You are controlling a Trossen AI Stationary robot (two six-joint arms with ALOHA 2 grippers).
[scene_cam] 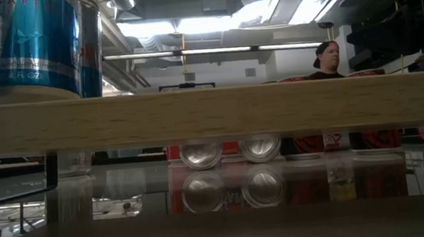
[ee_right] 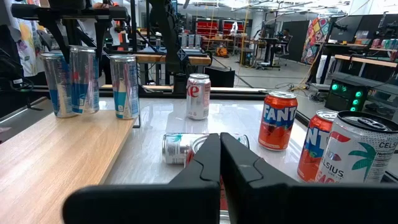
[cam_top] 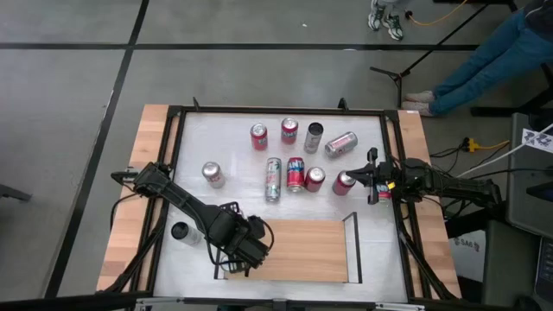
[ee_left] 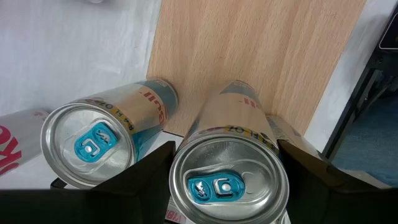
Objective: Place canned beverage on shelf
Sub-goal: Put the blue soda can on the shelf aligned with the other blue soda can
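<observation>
bench: white top, black frame. shelf: light-wood panel at near edge. left tool: over shelf's left end, clamped on upright slim can, second can alongside. right tool: fully closed, holding nothing, at bench's right edge.

Lying beyond tabletop: grey floor crossed by dark lines. Standing at far right corner: person in blue trousers, legs stretching toward tripod stand. Standing in background of low view: person in dark cap under bright ceiling lights.
</observation>
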